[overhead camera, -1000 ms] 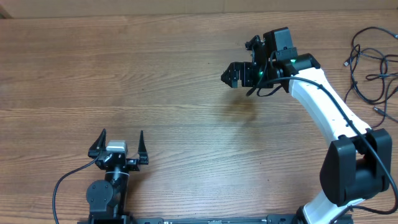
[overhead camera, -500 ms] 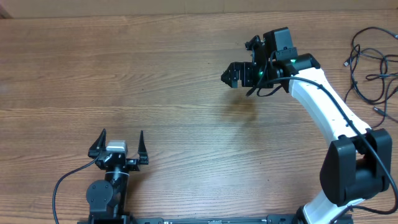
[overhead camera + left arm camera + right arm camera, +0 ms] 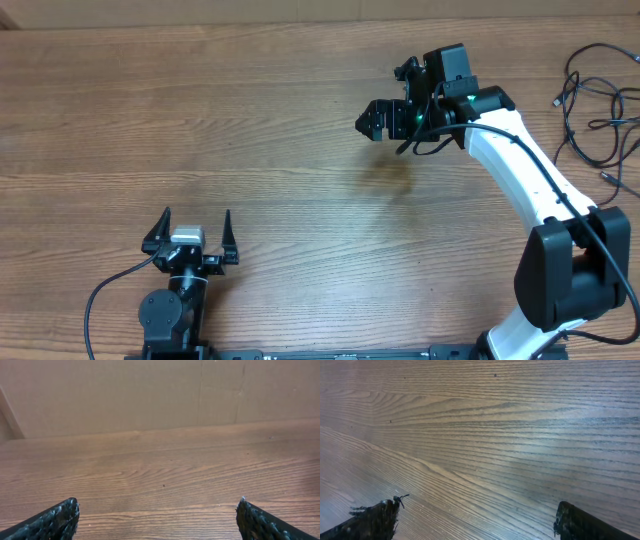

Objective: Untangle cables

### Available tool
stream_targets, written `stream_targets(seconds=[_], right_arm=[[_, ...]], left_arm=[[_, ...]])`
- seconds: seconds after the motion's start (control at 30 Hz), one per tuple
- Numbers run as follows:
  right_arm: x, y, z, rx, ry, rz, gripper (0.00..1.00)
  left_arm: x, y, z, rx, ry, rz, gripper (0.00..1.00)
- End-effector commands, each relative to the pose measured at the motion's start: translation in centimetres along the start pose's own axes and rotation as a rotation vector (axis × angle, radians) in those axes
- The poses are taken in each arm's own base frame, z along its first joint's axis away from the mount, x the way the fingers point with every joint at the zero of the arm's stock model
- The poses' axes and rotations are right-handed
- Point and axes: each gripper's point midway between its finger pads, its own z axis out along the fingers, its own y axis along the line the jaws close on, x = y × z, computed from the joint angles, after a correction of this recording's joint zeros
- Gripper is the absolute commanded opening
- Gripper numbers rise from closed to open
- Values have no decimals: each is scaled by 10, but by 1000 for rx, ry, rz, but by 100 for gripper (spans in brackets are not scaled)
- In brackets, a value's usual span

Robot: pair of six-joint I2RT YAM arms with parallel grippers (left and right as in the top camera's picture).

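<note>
Wood-grain table (image 3: pixel 250 120) showed in every view. At its near left edge sat the left gripper (image 3: pixel 196 216), fingers spread wide with nothing between them, while the right gripper (image 3: pixel 370 122) hovered over the far middle, its fingers likewise spread and empty. The cables (image 3: pixel 598 122) lay in a loose black tangle at the far right edge, well apart from both grippers.
</note>
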Motion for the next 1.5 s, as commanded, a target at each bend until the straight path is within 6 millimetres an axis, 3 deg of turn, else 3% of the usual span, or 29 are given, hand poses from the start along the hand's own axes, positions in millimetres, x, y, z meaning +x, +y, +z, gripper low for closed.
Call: stream_targets(seconds=[0.0,0.5,0.77,0.97,1.23,1.47], right_arm=[[-1,5,-8,6,-11,-17,100],[18,11,-65,126,-195,-103,100],[61,6,-83,96,-339,-143,100],[80,3,-104,60,-532,-193,100],[115,-19,-130,69,-736,-205,100],[123,-26,-158,89,-879,-213,100]], left_arm=[[-1,2,0,-8,-7,-17,100],[-1,2,0,-8,-7,-17,100],[-1,2,0,-8,-7,-17,100],[-1,2,0,-8,-7,-17,100],[-1,2,0,-8,-7,-17,100],[-1,2,0,-8,-7,-17,100]])
